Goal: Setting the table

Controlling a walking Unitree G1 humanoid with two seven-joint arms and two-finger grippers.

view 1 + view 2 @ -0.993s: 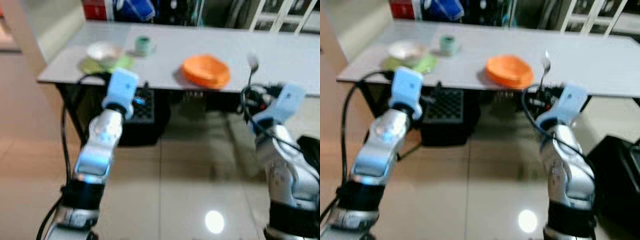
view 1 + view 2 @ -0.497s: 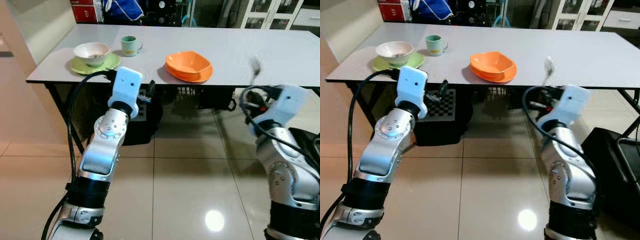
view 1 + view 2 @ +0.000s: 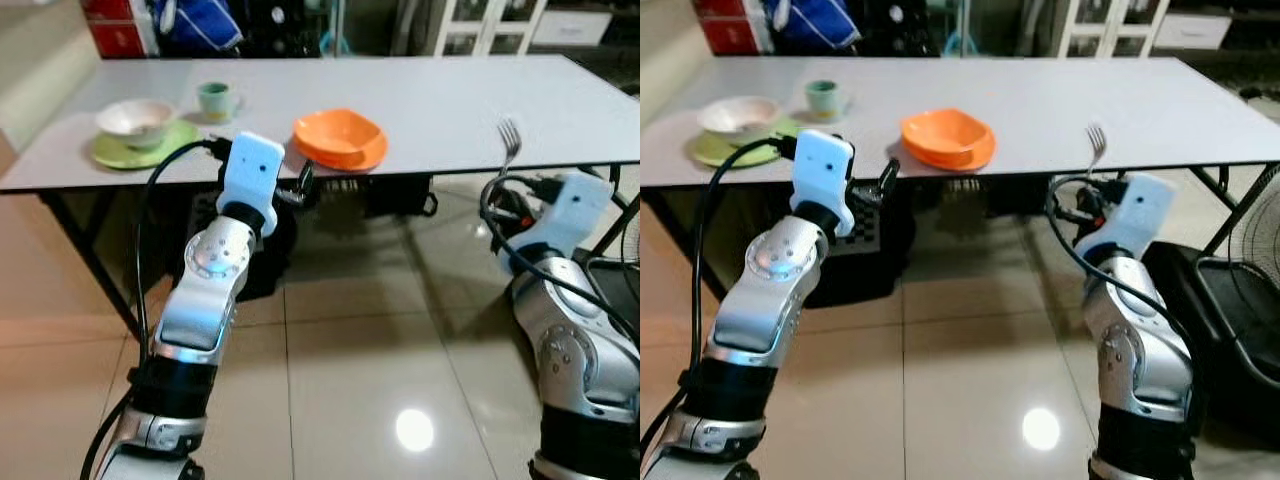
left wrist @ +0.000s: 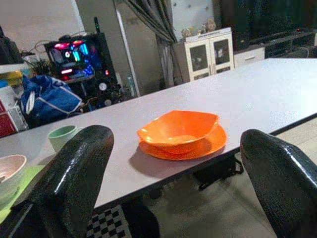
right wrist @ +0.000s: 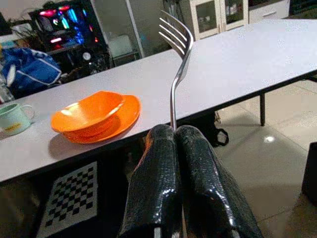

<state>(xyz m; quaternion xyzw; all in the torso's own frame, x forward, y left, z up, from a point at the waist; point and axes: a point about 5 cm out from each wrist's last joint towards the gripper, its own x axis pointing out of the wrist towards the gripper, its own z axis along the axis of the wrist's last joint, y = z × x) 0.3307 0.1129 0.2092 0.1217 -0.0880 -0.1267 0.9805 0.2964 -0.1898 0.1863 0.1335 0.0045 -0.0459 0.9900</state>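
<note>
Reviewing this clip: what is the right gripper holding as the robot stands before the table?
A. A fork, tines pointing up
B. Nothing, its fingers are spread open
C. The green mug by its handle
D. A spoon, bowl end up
A. In the right wrist view the right gripper has its two black fingers pressed together on the handle of a metal fork, whose tines point up; the fork also rises above that arm in the head views.

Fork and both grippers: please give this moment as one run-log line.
right gripper shut on fork | left gripper open | orange bowl on table
</note>
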